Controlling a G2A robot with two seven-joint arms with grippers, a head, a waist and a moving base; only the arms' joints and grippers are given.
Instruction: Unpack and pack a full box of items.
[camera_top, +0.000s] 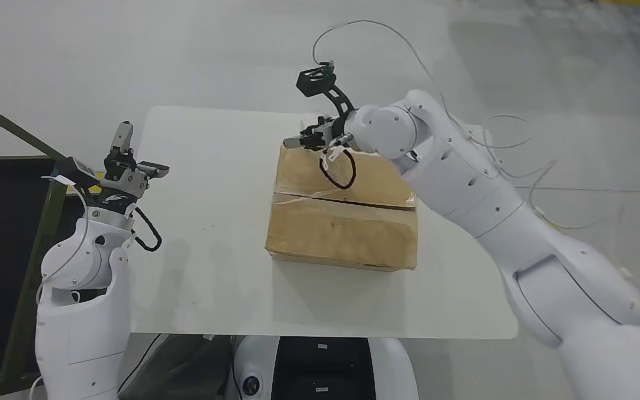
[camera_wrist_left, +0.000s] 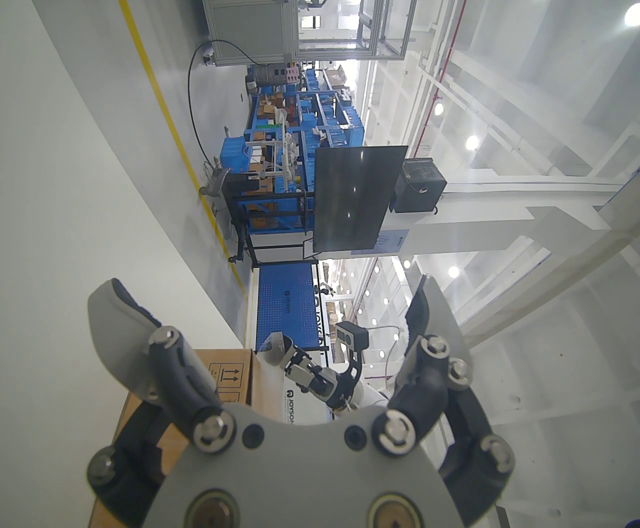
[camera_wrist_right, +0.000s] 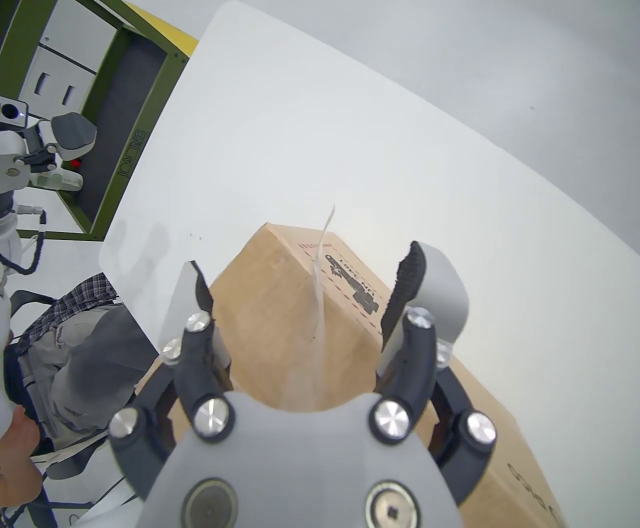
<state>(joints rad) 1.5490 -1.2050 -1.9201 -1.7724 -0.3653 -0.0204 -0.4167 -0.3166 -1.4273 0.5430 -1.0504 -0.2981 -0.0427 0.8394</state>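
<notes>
1. The cardboard box (camera_wrist_right: 280, 320) sits just below the right gripper (camera_wrist_right: 305, 272). Its jaws stand wide and grip nothing, and a loose strip of clear tape (camera_wrist_right: 322, 260) rises between them from the box top.
2. The box is stiff brown board with flat faces, sharp corners and flaps shut. If full it is likely heavy, so pinch the thin, limp tape end rather than lift the box.
3. The left gripper (camera_wrist_left: 270, 292) is spread wide and empty, with the box well beyond its jaws on the smooth white table (camera_top: 210, 250).

box (camera_top: 343, 215): matt brown cardboard | table (camera_top: 215, 260): smooth white | tape strip (camera_wrist_right: 320, 300): clear, glossy
</notes>
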